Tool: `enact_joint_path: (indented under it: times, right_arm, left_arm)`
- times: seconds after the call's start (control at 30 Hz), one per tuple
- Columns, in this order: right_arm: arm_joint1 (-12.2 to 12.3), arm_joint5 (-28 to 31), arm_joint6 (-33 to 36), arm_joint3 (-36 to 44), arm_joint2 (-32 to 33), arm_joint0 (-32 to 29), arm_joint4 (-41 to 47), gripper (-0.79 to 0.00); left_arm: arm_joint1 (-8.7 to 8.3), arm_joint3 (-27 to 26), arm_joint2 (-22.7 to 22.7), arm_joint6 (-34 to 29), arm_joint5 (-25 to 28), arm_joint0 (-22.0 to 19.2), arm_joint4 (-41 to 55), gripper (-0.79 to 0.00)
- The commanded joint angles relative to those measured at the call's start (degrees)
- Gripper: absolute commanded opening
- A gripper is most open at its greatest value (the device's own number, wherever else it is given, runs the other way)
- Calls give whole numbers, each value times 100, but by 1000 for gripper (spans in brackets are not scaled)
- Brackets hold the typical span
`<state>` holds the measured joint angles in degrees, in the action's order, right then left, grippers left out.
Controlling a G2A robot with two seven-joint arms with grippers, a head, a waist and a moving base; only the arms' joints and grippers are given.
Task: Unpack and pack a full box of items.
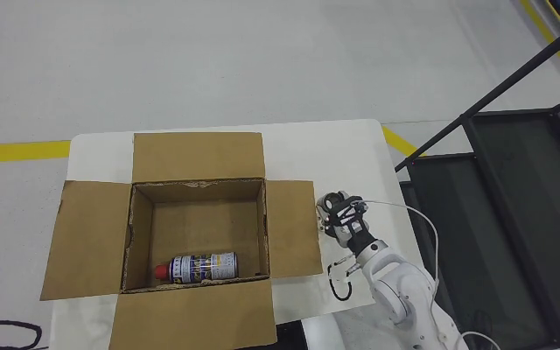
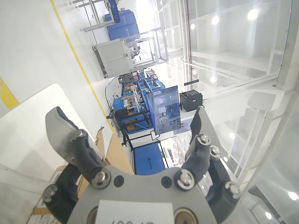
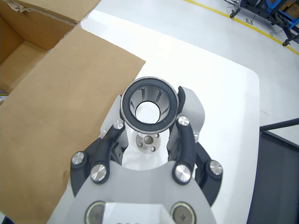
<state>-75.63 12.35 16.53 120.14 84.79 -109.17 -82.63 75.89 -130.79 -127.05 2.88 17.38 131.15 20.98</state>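
Cardboard box (image 1: 201, 219) open mid-worktop (image 1: 350, 149) in the top view, all four flaps folded out flat, probably to leave the mouth free for reaching in. Inside, one spray can (image 1: 197, 266) on its side against the near wall, red cap toward the left wall; otherwise bare floor. Beside the right flap (image 1: 293, 229), right arm (image 1: 394, 293) low over the worktop, jaws clamped on a short metal sleeve (image 1: 335, 203) just off the flap's edge, outside the box.

From the right wrist view: jaws closed on the metal sleeve (image 3: 149, 110) from both sides, below its black rim. Bore pointing straight at the camera, white worktop (image 3: 222, 94) visible through it. Held upright like that, likely for setting down on its end or lowering into the box without rolling. Cannot tell whether touching the worktop or just above it. Right flap (image 3: 70, 99) close alongside, box floor (image 3: 21, 54) beyond.

From the left wrist view: jaws wide open, nothing between, aimed up toward the hall ceiling. Worktop corner (image 2: 42, 99) and cardboard edges (image 2: 114, 150) below. Seemingly parked out of the way, with the job left to the other arm.

Hard to judge whether unpacking or repacking: one item in, two out.
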Motion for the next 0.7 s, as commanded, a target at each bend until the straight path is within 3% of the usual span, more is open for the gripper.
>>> enact_joint_path:
  times: [0.0, 0.67]
  right_arm:
    - [5, -25, -84, -108, 29, -25, 57, -785]
    - [9, -595, -355, -801, -157, -44, 157, -785]
  left_arm:
    - [0, 0, 0, 0, 0, 0, 0, 0]
    - [0, 0, 0, 0, 0, 0, 0, 0]
